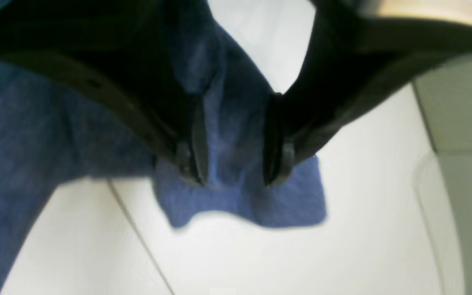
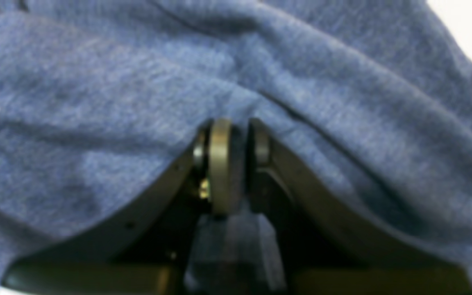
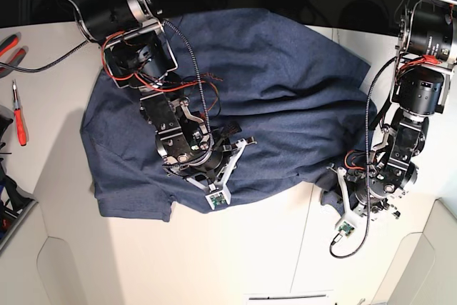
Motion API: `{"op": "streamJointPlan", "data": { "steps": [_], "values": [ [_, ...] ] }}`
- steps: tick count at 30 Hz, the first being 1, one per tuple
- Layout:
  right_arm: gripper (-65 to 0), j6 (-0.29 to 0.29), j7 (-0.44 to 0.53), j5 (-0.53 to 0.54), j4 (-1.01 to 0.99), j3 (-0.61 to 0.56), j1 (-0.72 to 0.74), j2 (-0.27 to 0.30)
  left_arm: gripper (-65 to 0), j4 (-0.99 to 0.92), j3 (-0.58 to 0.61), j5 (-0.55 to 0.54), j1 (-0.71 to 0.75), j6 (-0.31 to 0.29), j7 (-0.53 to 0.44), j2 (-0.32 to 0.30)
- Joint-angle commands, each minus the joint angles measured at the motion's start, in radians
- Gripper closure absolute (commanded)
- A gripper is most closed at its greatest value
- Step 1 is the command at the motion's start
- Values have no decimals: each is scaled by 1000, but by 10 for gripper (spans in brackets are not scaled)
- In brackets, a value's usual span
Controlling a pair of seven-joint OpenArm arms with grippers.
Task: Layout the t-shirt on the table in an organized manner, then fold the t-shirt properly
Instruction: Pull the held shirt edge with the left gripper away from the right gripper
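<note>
The navy-blue t-shirt lies rumpled across the far half of the white table, its back side up with no lettering showing. In the left wrist view, my left gripper has a bunched edge of the t-shirt between its fingers, and a flap hangs past the tips above the table. In the right wrist view, my right gripper presses into the t-shirt, its tips nearly together on a small ridge of cloth. The right arm sits over the shirt's near-left part. The left arm stands at its near-right edge.
Red-handled tools lie at the table's left edge. A thin dark seam crosses the tabletop. Rounded recessed panels sit at the near-left and near-right corners. Cables run along both arms.
</note>
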Motion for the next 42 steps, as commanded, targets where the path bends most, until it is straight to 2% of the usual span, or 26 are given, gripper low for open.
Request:
{"op": "streamJointPlan", "data": {
  "steps": [1,6,10,14,18,22,27,31,33,36,38,42],
  "values": [
    [-70,0,17,0,6,0,25,-6,-261,11,-4,-16,-30,10,-16,-11],
    [-70,0,17,-31,3,0,25,-5,-261,34,-4,-78,-33,10,19,-11],
    [-70,0,17,-31,3,0,25,-6,-261,44,-4,-131,-32,-48,44,-11],
    [-70,0,17,-30,3,0,24,-6,-343,44,-4,-109,-32,-95,58,-11],
    [-70,0,17,-30,3,0,24,-6,-347,42,-4,-74,-29,-92,57,-11],
    [-70,0,17,-30,3,0,25,-6,-346,34,-4,-41,-29,-29,56,-11],
    [-70,0,18,-30,3,0,25,-6,-339,23,-4,-43,-29,4,57,-11],
    [-70,0,18,-30,3,0,25,-6,-255,2,-4,-43,-29,3,57,-11],
    [-70,0,20,-30,3,0,25,-6,-167,-10,-4,-43,-29,3,56,-11],
    [-70,0,29,-30,3,0,24,-6,0,-11,-4,-43,-30,4,55,-11],
    [-70,0,32,-30,3,0,24,-6,0,-11,-4,-43,-33,39,49,-11],
    [-70,-1,31,-31,3,0,24,-5,0,4,-5,-42,-39,194,50,-41]
  ]
}}
